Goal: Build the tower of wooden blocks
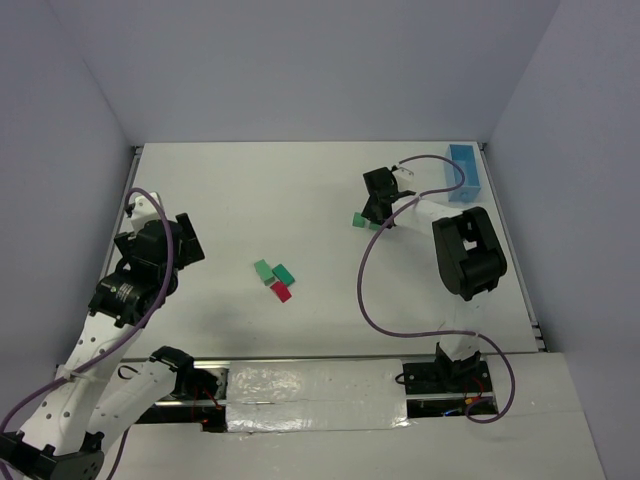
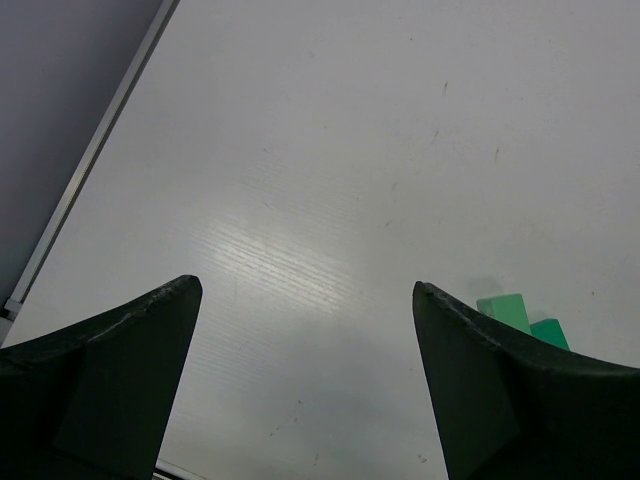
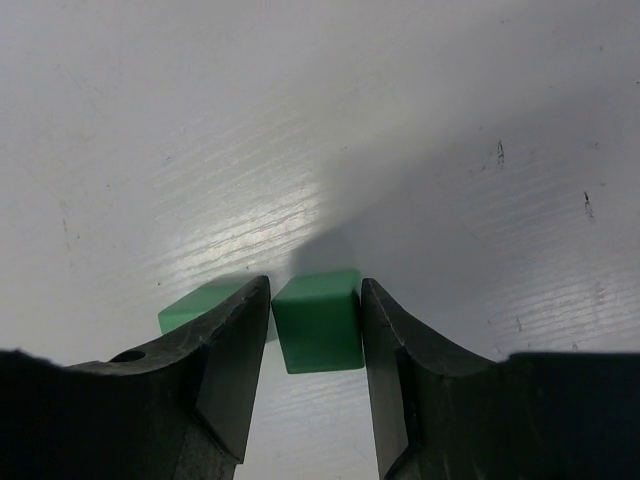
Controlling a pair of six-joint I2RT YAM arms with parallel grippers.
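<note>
White table (image 1: 300,180) enclosed by plain grey walls, seen from above: the right gripper (image 1: 368,220) stands right of centre with a green block (image 1: 357,220) at its tips, near the blue tray (image 1: 465,172). Well apart, mid-table, a pale green block (image 1: 263,269) and a dark green block (image 1: 285,272) lie side by side with the red wedge (image 1: 281,292) just on their near side, nothing yet stacked. Left wrist view: the left gripper (image 2: 305,290) is spread wide over bare table and holds nothing; the mid-table green pair shows past one finger. Right wrist view: the jaws are narrowed onto the green block, both fingers against its sides near their tips; whether it is off the surface cannot be told. A second green piece (image 3: 195,308) lies just beyond one finger, partly hidden. Judged risks: so shallow a hold could let the block pivot or slip in transit; that finger could drag the neighbouring piece; a careless set-down could scatter the close-set mid-table blocks, which look light.
</note>
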